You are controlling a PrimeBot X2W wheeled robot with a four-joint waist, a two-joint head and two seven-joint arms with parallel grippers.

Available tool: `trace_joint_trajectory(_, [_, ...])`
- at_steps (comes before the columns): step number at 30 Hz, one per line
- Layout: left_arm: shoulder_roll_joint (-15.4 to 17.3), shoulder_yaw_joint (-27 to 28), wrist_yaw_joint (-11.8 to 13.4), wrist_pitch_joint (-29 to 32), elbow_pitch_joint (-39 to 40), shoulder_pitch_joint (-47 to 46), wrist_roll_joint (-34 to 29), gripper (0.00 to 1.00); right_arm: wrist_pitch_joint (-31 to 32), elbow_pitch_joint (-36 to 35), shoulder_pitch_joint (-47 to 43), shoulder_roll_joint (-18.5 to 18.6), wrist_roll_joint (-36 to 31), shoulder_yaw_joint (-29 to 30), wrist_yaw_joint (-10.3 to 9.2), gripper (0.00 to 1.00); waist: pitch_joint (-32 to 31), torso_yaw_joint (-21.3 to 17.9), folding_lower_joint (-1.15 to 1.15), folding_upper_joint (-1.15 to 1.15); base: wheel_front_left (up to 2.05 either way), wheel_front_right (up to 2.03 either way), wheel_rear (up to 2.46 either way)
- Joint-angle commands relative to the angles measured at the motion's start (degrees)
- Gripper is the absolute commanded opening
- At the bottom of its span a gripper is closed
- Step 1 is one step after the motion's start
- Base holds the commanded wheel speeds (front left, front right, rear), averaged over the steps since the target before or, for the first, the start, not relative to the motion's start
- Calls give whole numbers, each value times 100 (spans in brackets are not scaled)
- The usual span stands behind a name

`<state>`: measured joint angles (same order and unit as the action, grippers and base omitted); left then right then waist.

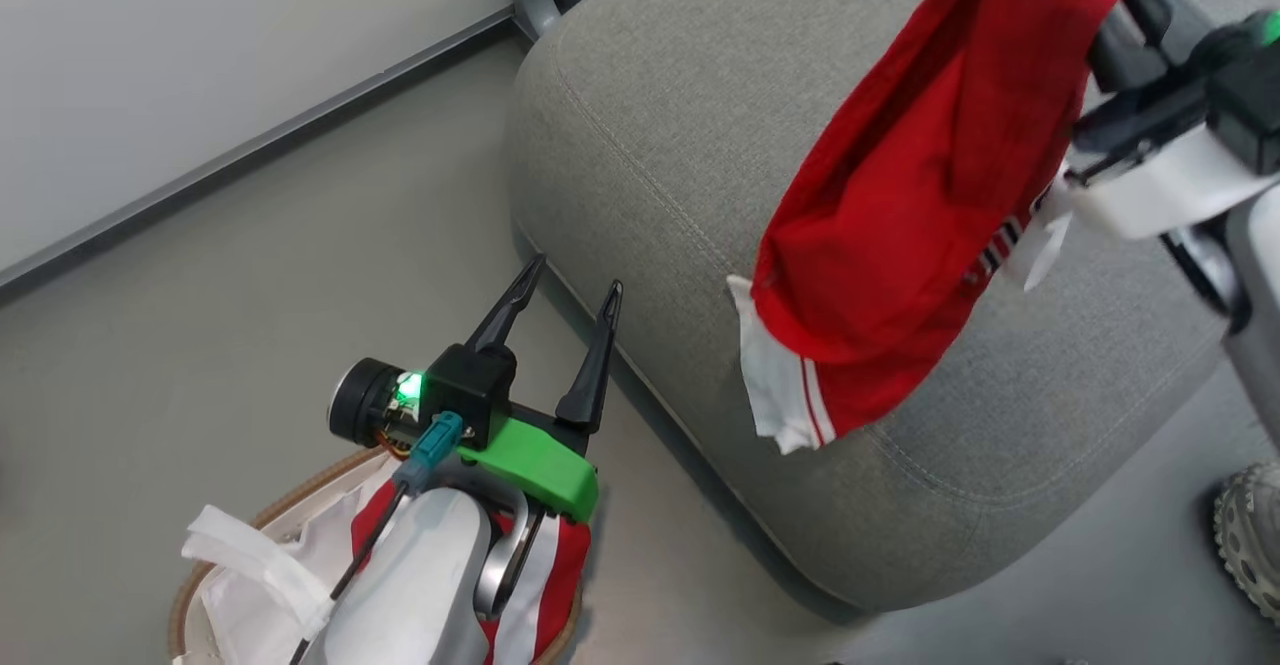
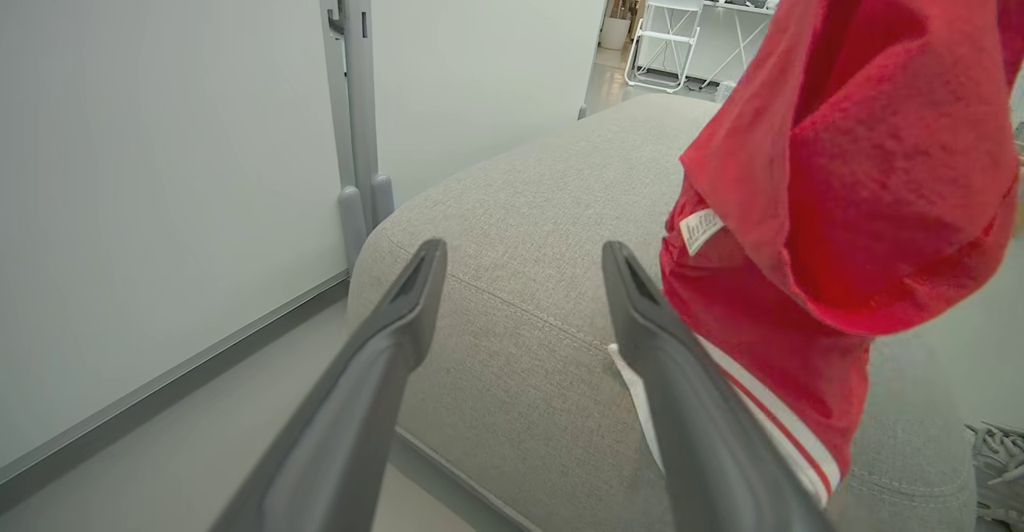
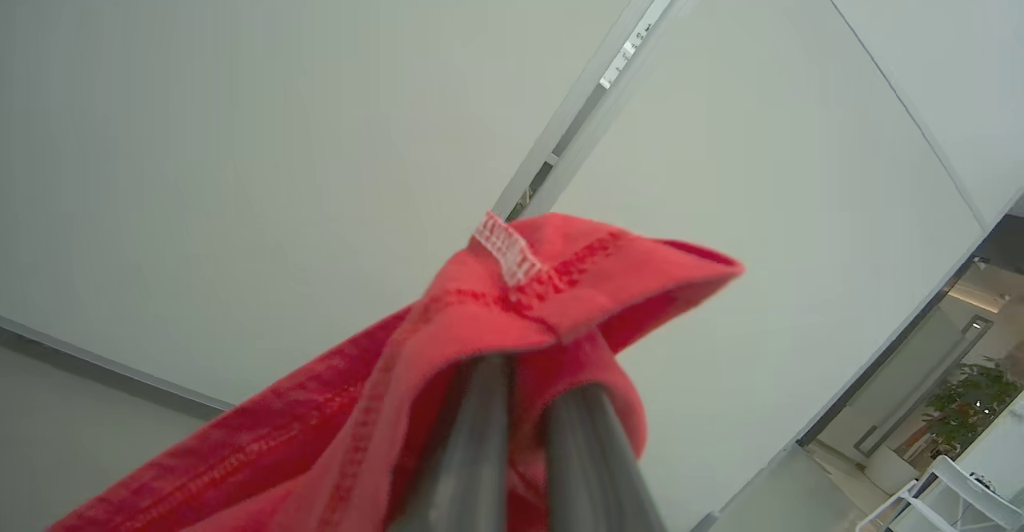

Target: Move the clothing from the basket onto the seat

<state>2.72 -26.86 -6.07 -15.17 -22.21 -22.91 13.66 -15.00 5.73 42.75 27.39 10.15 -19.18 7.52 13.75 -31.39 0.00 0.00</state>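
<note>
At lower left, the basket (image 1: 178, 610) holds one red garment (image 1: 568, 570) under the arm of the wide-open left gripper (image 1: 573, 275). At upper right, the right gripper (image 3: 532, 388) pinches the other garment (image 1: 900, 205), which hangs over the seat (image 1: 650, 125). It looks light and limp, best taken at a fold.

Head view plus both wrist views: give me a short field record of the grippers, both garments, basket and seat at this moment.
right gripper: shut on the held garment, raised
held garment: red, hangs over the seat; contact unclear
left gripper: open, holding nothing, above the floor by the seat
second garment: in the basket, partly under the left arm
basket: on the floor beside the seat
task state: neither garment laid on the seat yet
</note>
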Motion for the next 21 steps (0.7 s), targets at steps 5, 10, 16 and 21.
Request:
trace_joint_trajectory(5, [35,-55,-45,4,76,-341,-167,100,-28,559,1153,523,-160,38,-7,0,691,375,0,0,0,0,0])
trace_joint_trajectory(10, [33,-233,-84,4,79,-679,-236,100,-21,1129,2006,866,-322,254,-7,0,1198,744,0,0,0,0,0])
trace_joint_trajectory(16, [33,-345,-102,4,108,-958,-304,100,-20,1756,2669,1018,-498,508,-7,0,1653,1102,0,0,0,0,0])
trace_joint_trajectory(21, [31,-410,-113,4,126,-1082,-302,100,-16,2210,2380,904,-599,759,-7,0,1890,1317,0,0,0,0,0])
